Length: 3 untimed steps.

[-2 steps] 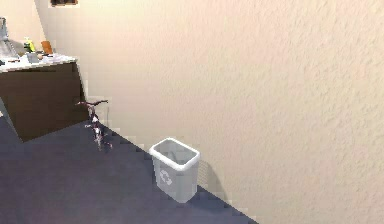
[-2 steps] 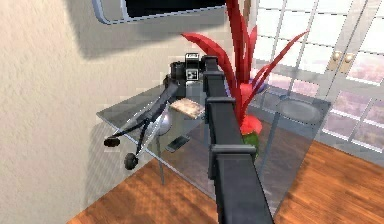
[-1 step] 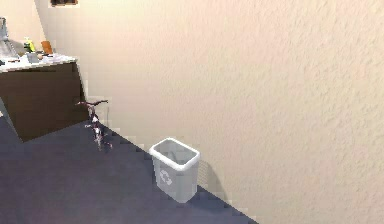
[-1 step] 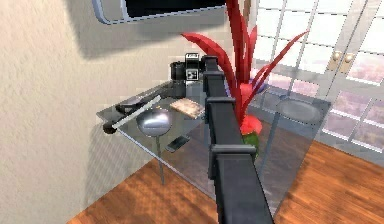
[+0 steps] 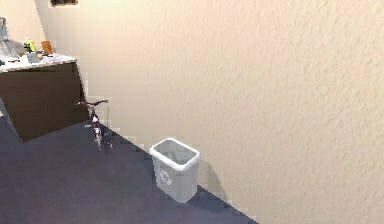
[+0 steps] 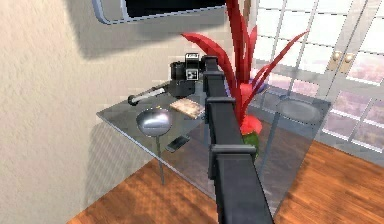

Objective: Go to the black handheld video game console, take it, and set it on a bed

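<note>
Dark square arm [image 6: 228,150] crosses the glass table [image 6: 118,118], one silver dome [image 6: 152,120] and one flat black slab [image 6: 178,143] near its front edge; whether the gripper [image 6: 188,72] holds anything cannot be told.

A home: glass table [image 6: 122,120], houseplant [image 6: 238,40], French doors [image 6: 330,50].

Small black flat oblong [image 6: 178,143], lying flat near the glass table's [image 6: 118,117] front edge, beside a grey bowl [image 6: 153,120]

A glass table [image 6: 122,128] carries a silver bowl [image 6: 153,120] and a tan pad [image 6: 184,106]. A small dark slab [image 6: 178,144] lies near its edge.
</note>
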### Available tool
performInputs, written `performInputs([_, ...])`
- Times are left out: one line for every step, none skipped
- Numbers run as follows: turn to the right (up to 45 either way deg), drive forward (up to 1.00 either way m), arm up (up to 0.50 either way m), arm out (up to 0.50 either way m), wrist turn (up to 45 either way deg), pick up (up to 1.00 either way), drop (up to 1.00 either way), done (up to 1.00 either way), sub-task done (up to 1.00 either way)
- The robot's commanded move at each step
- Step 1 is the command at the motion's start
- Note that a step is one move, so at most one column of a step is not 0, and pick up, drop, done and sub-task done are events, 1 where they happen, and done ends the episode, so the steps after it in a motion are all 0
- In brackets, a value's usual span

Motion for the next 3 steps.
performInputs([0.0, 0.0, 0.0, 0.0, 24.0, 0.0, 0.0, 0.0, 0.0])
performInputs([0.0, 0.0, -0.3, 0.0, 0.0, 0.0, 0.0, 0.0, 0.0])
performInputs([0.0, 0.0, 0.0, 0.0, 0.0, 1.0, 0.0, 0.0, 0.0])
